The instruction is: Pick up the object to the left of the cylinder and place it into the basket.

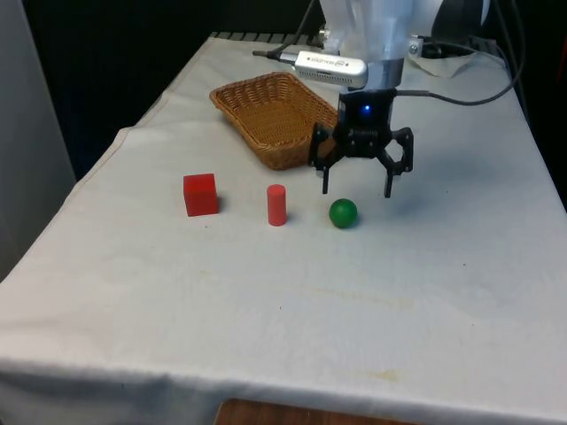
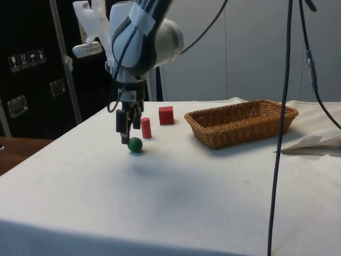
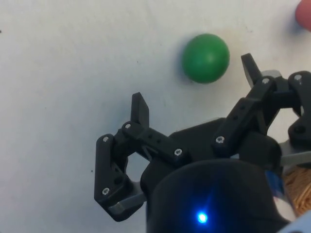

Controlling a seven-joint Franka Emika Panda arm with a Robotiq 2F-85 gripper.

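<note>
We see nothing lifted yet: the red cube (image 1: 200, 194) sits mid-left of the front view on the bench (image 1: 266, 292), left of the red cylinder (image 1: 276, 204). Our gripper (image 1: 356, 187), fingers spread and empty, hovers seemingly beside the green ball (image 1: 343, 212); the basket (image 1: 275, 115) holds nothing.

Red cylinder (image 3: 305, 14) cut by wrist picture's edge, only sliver showing. Basket (image 3: 297, 187) corner peeks behind gripper body. Cable (image 2: 282, 106) runs off side view's top.
</note>
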